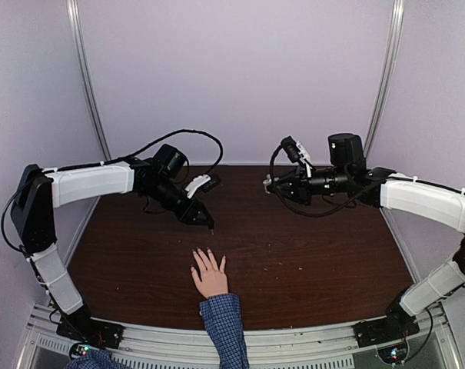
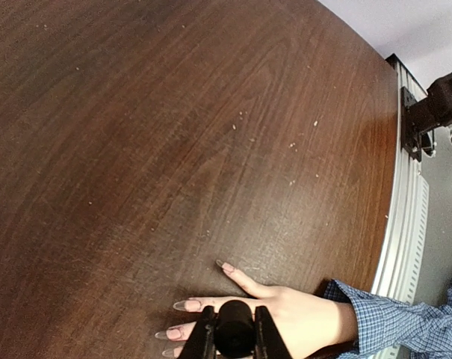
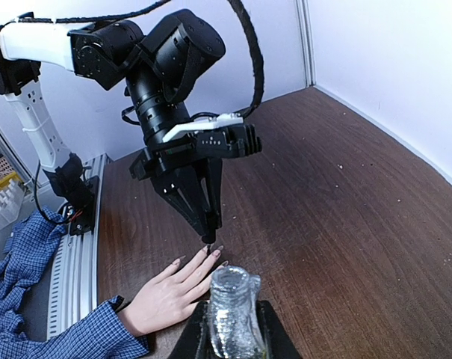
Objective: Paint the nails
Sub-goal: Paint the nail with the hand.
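Over nails, left tool pinching black cap, seemingly brush-tipped; right tool clamped on bottle.

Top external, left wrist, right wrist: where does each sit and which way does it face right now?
Top external: above and behind the bases, looking down on the table; the left arm, right arm, left end effector, right end effector and a person's hand show.
Left wrist: faces down at the table; its fingers clamp a black cap above the hand.
Right wrist: looks across at the left arm; its fingers hold a glass bottle.
Shared: all three see the hand.
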### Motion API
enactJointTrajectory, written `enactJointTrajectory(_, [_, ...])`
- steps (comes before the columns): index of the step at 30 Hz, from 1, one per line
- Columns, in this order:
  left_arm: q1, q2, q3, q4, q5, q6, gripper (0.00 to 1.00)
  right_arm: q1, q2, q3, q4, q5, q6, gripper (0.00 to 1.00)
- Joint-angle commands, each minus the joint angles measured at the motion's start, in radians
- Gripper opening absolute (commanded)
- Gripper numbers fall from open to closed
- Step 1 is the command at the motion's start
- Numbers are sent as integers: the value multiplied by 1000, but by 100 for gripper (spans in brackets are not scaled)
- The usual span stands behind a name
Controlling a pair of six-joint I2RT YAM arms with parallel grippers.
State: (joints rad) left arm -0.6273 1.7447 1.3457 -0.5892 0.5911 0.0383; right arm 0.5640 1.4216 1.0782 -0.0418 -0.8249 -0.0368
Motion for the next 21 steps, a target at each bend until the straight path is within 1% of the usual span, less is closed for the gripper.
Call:
enactJointTrajectory(1, [8,29,35,-27,65,59,0,-20,9,-14,69,-31,24,0])
enactJointTrajectory(6, [8,48,22,8,99,69,0,-35,20,-21,93,-45,36,0])
enactJointTrajectory(15, [18,83,18,1,113,89,0,-46,28,-26,106,-56,37,0])
enactJointTrajectory(21, [54,59,-39,48,122,47,0,-51,37,-26,106,-63,37,0])
